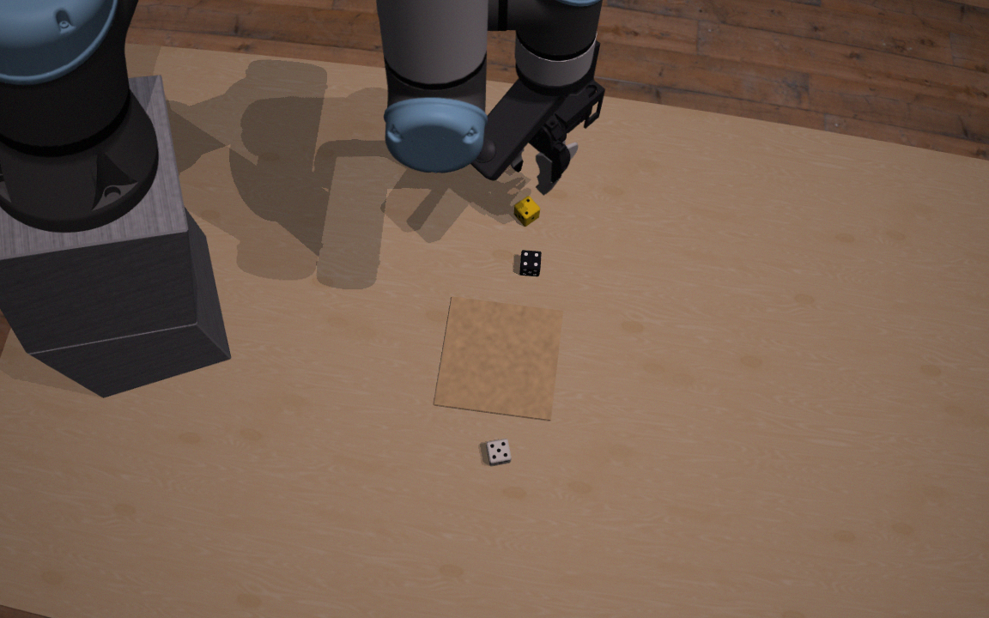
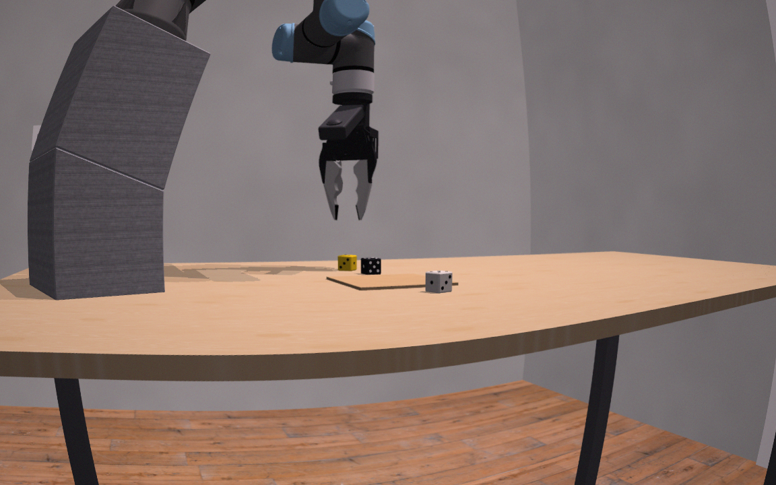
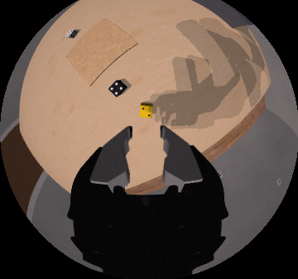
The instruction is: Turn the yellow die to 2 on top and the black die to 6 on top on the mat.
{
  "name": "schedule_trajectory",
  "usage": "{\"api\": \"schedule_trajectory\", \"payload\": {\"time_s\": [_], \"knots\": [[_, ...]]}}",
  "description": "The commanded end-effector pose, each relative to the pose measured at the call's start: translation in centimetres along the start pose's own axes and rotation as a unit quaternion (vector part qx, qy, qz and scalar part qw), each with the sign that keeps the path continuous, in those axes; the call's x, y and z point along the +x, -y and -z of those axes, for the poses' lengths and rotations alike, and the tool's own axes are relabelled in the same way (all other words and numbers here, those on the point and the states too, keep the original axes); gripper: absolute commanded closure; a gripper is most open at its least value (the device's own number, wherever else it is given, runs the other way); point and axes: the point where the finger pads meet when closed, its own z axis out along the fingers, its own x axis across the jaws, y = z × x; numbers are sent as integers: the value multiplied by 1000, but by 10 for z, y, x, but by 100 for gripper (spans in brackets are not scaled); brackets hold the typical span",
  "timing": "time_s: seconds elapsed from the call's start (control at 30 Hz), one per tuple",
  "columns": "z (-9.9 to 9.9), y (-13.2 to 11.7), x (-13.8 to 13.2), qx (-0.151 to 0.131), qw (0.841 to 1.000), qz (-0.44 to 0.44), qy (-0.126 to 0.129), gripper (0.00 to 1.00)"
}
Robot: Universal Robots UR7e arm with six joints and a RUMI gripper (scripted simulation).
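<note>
Gripper [image 1: 535, 177] [image 2: 347, 214] [image 3: 146, 127]: above the table [image 1: 713, 461] [image 2: 258, 325] [image 3: 50, 80] – fingers partly open, they hold nothing
Yellow die [image 1: 526, 211] [image 2: 347, 263] [image 3: 146, 110]: on table, 2 on top
Black die [image 1: 530, 263] [image 2: 370, 265] [image 3: 117, 88]: between yellow die and mat [image 1: 498, 359] [image 2: 372, 282] [image 3: 102, 52] – 4 on top

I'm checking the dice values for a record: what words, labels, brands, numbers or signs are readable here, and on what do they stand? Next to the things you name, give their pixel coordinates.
No words, brands or written numbers can be read. The signs are pips:
Yellow die [image 1: 526, 210] [image 2: 347, 263] [image 3: 146, 111]: two pips on top.
Black die [image 1: 530, 263] [image 2: 370, 265] [image 3: 117, 88]: four on top.
White die [image 1: 498, 451] [image 2: 438, 281] [image 3: 71, 33]: five on top.
Two small marks at the wrist view's right are too small to read.
</note>
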Motion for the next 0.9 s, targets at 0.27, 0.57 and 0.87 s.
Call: {"api": "schedule_trajectory", "payload": {"time_s": [0.27, 0.57, 0.87], "knots": [[0, 0, 0, 0, 1000, 0, 0, 76], [0, 0, 0, 0, 1000, 0, 0, 76], [-5, 0, 0, 0, 1000, 0, 0, 76]]}}
